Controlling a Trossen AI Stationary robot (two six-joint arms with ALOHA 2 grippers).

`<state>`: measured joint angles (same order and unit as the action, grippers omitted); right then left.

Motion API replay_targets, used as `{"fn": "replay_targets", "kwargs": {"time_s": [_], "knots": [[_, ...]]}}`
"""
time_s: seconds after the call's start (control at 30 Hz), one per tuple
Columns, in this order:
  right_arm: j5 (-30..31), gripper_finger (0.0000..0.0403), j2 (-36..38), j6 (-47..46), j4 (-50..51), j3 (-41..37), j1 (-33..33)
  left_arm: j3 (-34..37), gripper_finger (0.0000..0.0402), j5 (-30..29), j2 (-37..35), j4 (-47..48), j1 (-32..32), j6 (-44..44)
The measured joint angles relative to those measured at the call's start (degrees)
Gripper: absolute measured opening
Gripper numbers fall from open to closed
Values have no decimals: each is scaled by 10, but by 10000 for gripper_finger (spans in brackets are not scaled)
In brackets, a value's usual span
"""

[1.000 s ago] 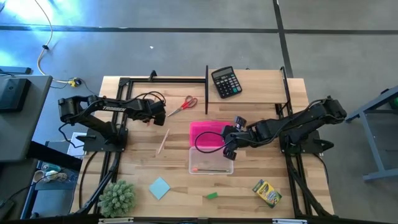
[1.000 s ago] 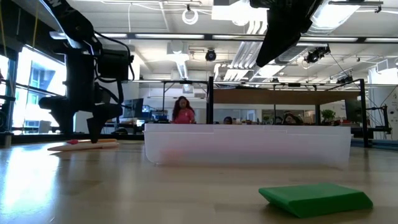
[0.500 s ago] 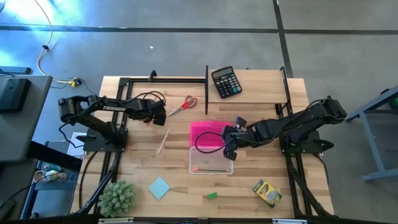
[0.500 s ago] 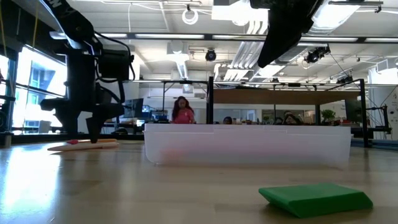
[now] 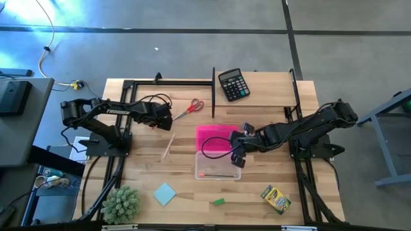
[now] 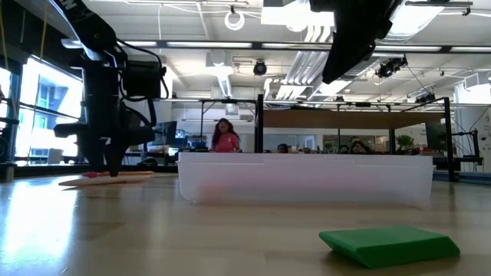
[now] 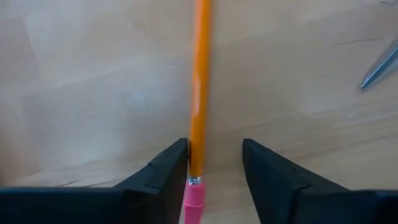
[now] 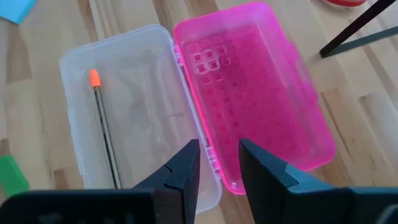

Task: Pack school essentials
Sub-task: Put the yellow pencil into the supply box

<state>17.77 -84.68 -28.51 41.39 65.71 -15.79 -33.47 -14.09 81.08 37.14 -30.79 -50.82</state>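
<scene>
1. The left gripper (image 7: 214,177) is set low over the table, well to the left of the open pencil case (image 5: 218,154), just beside the red-handled scissors (image 5: 189,108). Its fingers (image 7: 163,180) straddle an orange pencil (image 7: 199,81) near its pink eraser end; one finger appears to touch the shaft, the other stands a little apart, so the jaws are part-closed and no firm grip is yet shown.
2. The pencil is judged light, stiff and smooth; being thin and round it may roll or slip. A hold nearer its middle would be steadier than one at the eraser end.
3. A pale wooden stick (image 5: 167,146) lies left of the case, between the scissors and the light blue notepad (image 5: 165,193); it is likewise thin and light, best pinched across its width.
4. The case lies open, pink lid (image 8: 249,93) beside clear tray (image 8: 124,118); a thin stick with an orange tip (image 8: 102,124) already lies in the tray.
5. The right gripper (image 8: 219,162) hovers above the case's hinge, fingers narrowly parted and empty.
6. A green eraser (image 6: 387,245) lies in front of the case, and the crayon box (image 5: 275,198) to its front right. A black calculator (image 5: 233,85) sits behind the case.
</scene>
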Motion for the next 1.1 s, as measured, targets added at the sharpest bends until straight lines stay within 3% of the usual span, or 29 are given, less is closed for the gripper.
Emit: {"fn": "replay_targets", "kwargs": {"time_s": [0.63, 1.1], "knots": [[-2, 103, 0, 0, 0, 0, 0, 0, 14, 7, 0, 1, 0, 61], [-2, 103, 0, -1, 1, 0, 0, 4, 8, 18, -21, 2, 1, 86]]}}
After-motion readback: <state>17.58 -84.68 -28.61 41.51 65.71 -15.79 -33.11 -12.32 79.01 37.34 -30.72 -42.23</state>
